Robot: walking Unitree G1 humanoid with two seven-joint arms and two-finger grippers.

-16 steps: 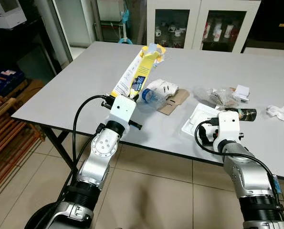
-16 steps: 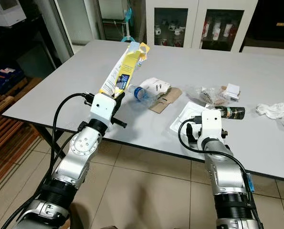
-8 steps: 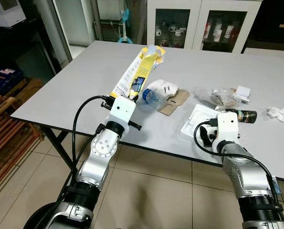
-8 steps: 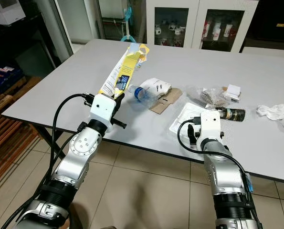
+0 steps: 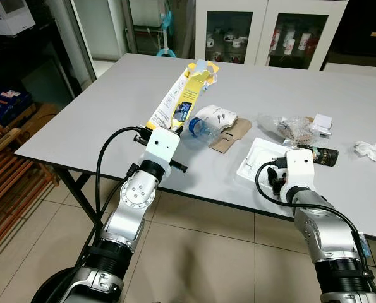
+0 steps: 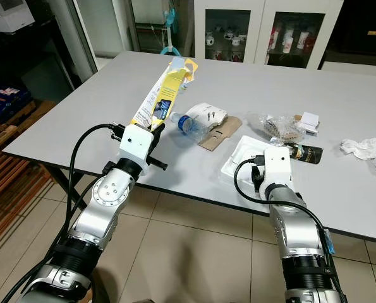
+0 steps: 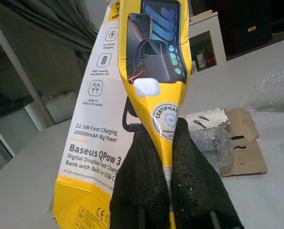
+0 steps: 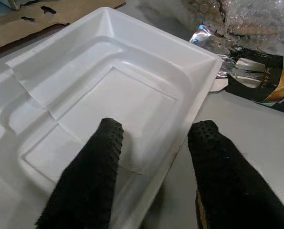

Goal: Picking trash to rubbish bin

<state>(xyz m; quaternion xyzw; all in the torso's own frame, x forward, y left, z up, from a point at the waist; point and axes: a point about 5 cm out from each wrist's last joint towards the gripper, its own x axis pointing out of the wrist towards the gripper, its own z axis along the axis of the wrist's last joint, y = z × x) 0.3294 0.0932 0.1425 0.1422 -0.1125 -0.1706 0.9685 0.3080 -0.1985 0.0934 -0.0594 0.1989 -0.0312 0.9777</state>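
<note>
Trash lies scattered over the grey table (image 5: 112, 107), and nearest to us two pieces are already at our grippers. Our left gripper (image 7: 168, 157) has its two black fingers pressed together on the lower end of a yellow power-bank package (image 5: 182, 101), which it holds tilted up and away above the table's near left part. Our right gripper (image 8: 153, 143) sits at the near edge of the table with its fingers spread, one inside the white plastic tray (image 5: 258, 156) and one just outside the tray's rim, so the rim stands between them. Just beyond the left gripper a crushed clear plastic bottle (image 5: 199, 127) with a blue cap lies against a white crumpled wrapper (image 5: 218, 117) and a flat brown cardboard piece (image 5: 230, 134). Beyond the tray we see a dark foil packet (image 5: 321, 154), a clear plastic bag (image 5: 293, 127) and a small white box (image 5: 321, 120). Far right, a crumpled white tissue (image 5: 372, 148) lies well apart from the rest.
</note>
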